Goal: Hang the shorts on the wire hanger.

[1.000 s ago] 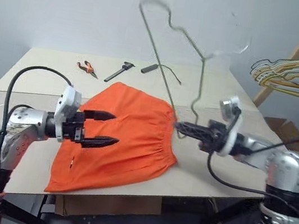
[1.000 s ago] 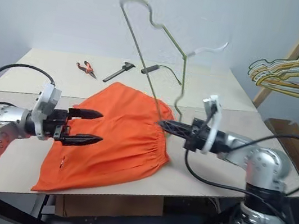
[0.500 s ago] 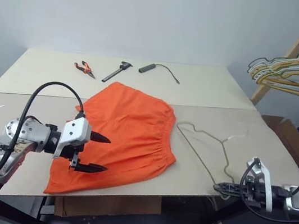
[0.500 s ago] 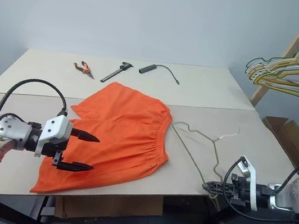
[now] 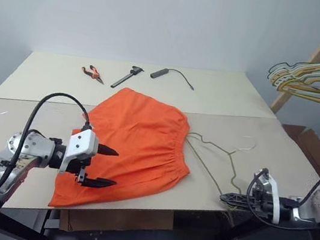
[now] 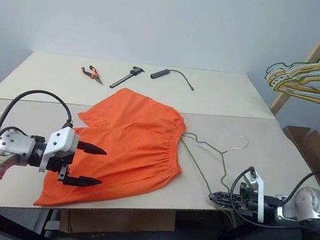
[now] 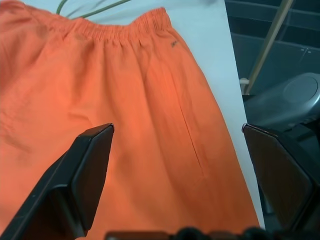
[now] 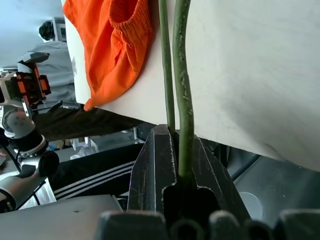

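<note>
Bright orange, plain, unpatterned: the shorts (image 5: 135,143), with a darker orange line of shade along the gathered waistband
Olive green along the wire hanger (image 5: 216,165), turning silvery at the hook
Pale beige across the table (image 5: 224,100)
Black on the fingers (image 5: 105,150) of the left gripper (image 5: 103,166), white on the housing behind them
Orange handles on the pliers (image 5: 94,73)
Yellow, green and pale among the bunched hangers (image 5: 312,83)

shorts (image 7: 150,125) hem in frame, bunched hangers (image 5: 312,83) partly cropped
</note>
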Robot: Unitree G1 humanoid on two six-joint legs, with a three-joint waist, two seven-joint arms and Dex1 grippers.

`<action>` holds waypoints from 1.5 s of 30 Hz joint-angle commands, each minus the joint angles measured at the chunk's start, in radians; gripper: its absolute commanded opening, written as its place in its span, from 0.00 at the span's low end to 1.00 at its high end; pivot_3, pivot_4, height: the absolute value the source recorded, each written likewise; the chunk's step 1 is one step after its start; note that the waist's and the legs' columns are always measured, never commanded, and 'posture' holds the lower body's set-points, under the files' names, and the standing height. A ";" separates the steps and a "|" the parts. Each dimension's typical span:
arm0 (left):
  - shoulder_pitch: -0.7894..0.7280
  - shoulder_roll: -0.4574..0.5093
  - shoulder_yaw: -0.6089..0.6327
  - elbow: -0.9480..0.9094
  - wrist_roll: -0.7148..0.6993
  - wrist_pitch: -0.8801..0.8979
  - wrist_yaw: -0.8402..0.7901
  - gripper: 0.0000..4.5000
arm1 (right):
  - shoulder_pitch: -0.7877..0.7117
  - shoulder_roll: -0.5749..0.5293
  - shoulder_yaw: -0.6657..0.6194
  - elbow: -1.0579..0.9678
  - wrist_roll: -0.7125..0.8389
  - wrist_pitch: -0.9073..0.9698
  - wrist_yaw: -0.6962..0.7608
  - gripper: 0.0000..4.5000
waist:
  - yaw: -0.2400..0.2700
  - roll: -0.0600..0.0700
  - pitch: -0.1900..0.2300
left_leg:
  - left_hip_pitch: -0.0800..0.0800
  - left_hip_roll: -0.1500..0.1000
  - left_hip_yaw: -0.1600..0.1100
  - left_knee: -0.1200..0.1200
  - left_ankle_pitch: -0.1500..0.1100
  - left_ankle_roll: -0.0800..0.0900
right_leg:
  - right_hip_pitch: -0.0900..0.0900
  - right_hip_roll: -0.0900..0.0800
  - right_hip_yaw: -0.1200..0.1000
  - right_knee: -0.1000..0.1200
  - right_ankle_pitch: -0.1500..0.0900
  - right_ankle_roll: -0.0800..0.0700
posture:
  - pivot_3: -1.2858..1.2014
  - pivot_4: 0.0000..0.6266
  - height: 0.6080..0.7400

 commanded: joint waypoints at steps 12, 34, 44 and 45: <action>-0.021 0.002 0.011 0.015 0.034 -0.015 0.026 0.99 | -0.007 -0.028 0.008 -0.110 0.001 -0.024 0.093 0.00 | 0.000 0.000 0.000 | 0.000 0.000 0.000 0.000 0.000 0.000 | 0.000 0.000 0.000 0.000 0.000 0.000 | 0.50 0.00 1.00; -0.009 0.002 -0.001 -0.023 0.069 -0.010 0.069 0.99 | -0.444 0.208 0.330 0.475 -0.405 -0.352 0.353 0.00 | 0.013 0.000 0.000 | 0.000 -0.001 0.000 0.001 0.000 0.000 | 0.000 0.000 0.000 0.002 0.001 0.000 | 0.52 0.00 1.00; -0.003 -0.005 -0.001 -0.032 0.074 -0.001 0.081 0.99 | -0.575 0.278 0.157 0.740 -0.497 -0.504 0.249 0.00 | 0.027 0.001 0.000 | 0.000 -0.001 0.000 0.001 0.000 0.000 | 0.000 0.000 -0.001 0.003 0.001 -0.001 | 0.53 0.00 1.00; -0.005 -0.007 -0.002 -0.032 0.074 -0.001 0.082 0.99 | -0.577 0.281 0.139 0.744 -0.501 -0.520 0.237 0.00 | 0.027 0.001 0.000 | 0.000 -0.001 0.000 0.001 0.000 0.000 | 0.000 0.000 -0.001 0.003 0.001 -0.001 | 0.53 0.00 1.00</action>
